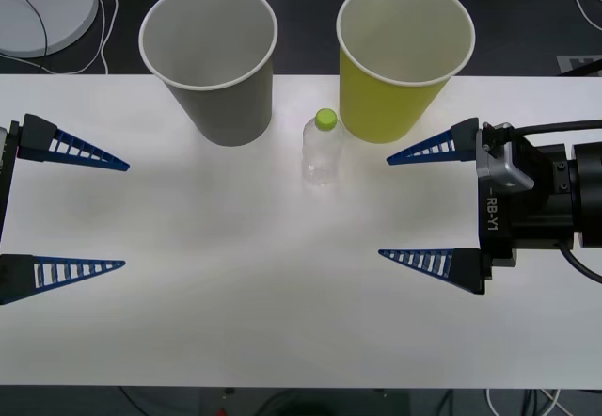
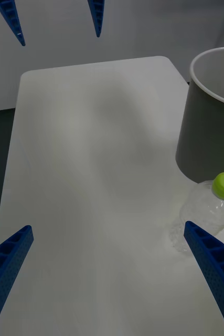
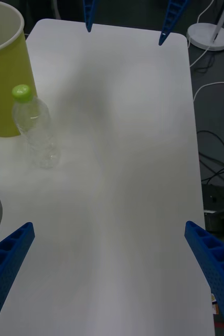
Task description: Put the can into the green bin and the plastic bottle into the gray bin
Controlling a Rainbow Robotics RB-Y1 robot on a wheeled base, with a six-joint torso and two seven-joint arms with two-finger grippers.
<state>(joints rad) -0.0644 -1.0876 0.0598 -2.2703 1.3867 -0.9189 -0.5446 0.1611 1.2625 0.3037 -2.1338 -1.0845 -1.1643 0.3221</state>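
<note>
The gray bin [image 1: 209,58] and the green bin [image 1: 404,58] stand upright side by side at the table's back edge, gray on the left. The plastic bottle [image 1: 322,148], clear with a yellow-green cap, stands upright just in front of the gap between them, close to the green bin [image 3: 4,79]. My left gripper [image 1: 125,215] hovers open at the table's left side, and my right gripper [image 1: 384,207] hovers open at the right, a little right of the bottle [image 2: 209,210]. Neither holds anything. The can is out of view.
A round white base [image 1: 42,7] with a cable lies on the dark floor beyond the table's back left corner. The white table [image 1: 254,322] spreads wide between the two grippers and toward its front edge.
</note>
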